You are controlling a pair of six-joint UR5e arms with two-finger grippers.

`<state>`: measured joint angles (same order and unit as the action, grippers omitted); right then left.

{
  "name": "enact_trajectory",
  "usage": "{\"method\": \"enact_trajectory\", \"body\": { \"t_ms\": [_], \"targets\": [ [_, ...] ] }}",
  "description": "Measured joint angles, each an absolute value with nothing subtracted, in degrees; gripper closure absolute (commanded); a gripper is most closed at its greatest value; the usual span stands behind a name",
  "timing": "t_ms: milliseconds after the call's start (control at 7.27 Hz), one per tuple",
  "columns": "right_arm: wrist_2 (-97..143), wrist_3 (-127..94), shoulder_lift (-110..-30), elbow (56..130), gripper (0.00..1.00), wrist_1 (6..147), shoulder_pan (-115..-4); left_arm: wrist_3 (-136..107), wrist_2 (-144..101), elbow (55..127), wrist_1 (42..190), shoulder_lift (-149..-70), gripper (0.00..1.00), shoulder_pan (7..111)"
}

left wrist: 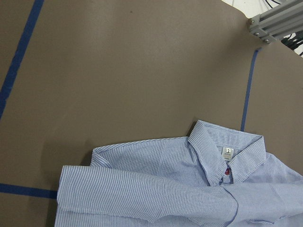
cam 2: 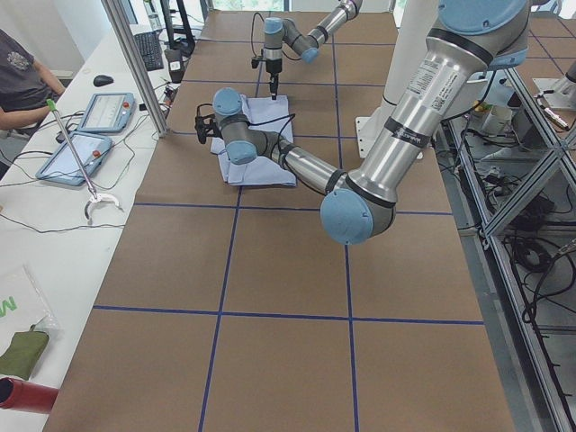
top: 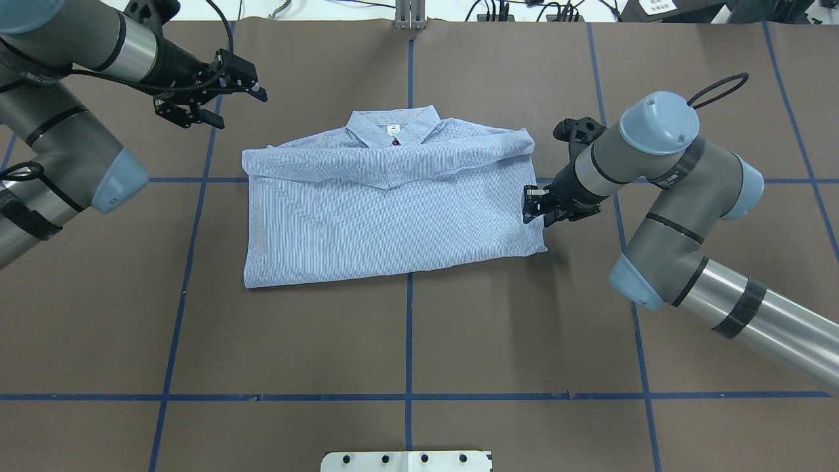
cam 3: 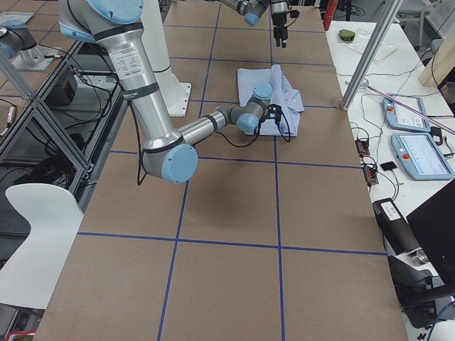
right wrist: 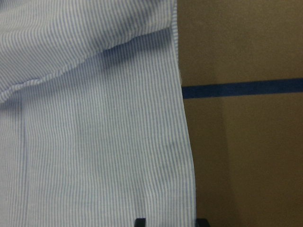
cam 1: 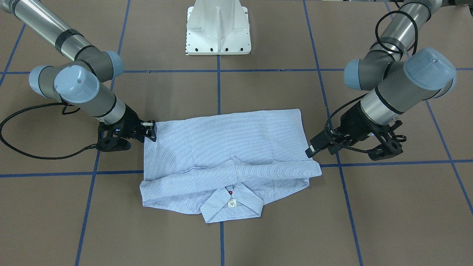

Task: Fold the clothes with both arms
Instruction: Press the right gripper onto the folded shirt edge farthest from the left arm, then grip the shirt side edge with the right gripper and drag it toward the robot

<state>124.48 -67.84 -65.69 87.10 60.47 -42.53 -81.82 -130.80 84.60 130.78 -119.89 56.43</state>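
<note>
The light blue striped shirt [cam 1: 229, 147] [top: 393, 216] lies folded flat mid-table, with its sleeves laid across the chest and its collar and white neck label toward the far side from the robot. My right gripper [top: 532, 204] [cam 1: 150, 130] is low at the shirt's side edge. In the right wrist view its fingertips [right wrist: 140, 222] stand apart, open, with the shirt [right wrist: 94, 142] hem between them. My left gripper [top: 190, 117] [cam 1: 388, 149] hangs open and empty above the table, off the shirt's collar-side corner. From there the left wrist view looks down on the collar [left wrist: 227, 151].
The brown table cover is crossed by blue tape lines [top: 409, 328]. The white pedestal base [cam 1: 218, 29] stands at the robot's side. A side table with tablets [cam 2: 90, 112] and a seated person [cam 2: 22, 81] lies beyond the far edge, next to a metal frame post [cam 2: 135, 63].
</note>
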Motion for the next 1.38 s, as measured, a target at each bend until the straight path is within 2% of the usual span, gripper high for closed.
{"method": "enact_trajectory", "body": {
  "t_ms": [275,550,1100,1238,1376],
  "targets": [
    [124.5,-67.9,-65.7,87.1,0.64,60.5,-42.5,-81.8,-130.8,84.6,130.8,-119.9,0.01,56.4],
    [124.6,-67.9,-65.8,87.1,0.58,60.4,-42.5,-81.8,-130.8,84.6,130.8,-119.9,0.01,56.4],
    [124.7,-67.9,-66.2,86.9,0.62,60.4,-42.3,-81.8,-130.7,84.8,130.8,-119.9,0.01,56.4],
    [124.6,-67.9,-66.1,86.8,0.69,60.5,-42.1,-81.8,-130.7,84.9,130.8,-119.9,0.01,56.4],
    [124.6,-68.0,-66.0,86.7,0.99,60.5,-42.0,-81.8,-130.7,85.0,130.8,-119.9,0.01,56.4]
  ]
}}
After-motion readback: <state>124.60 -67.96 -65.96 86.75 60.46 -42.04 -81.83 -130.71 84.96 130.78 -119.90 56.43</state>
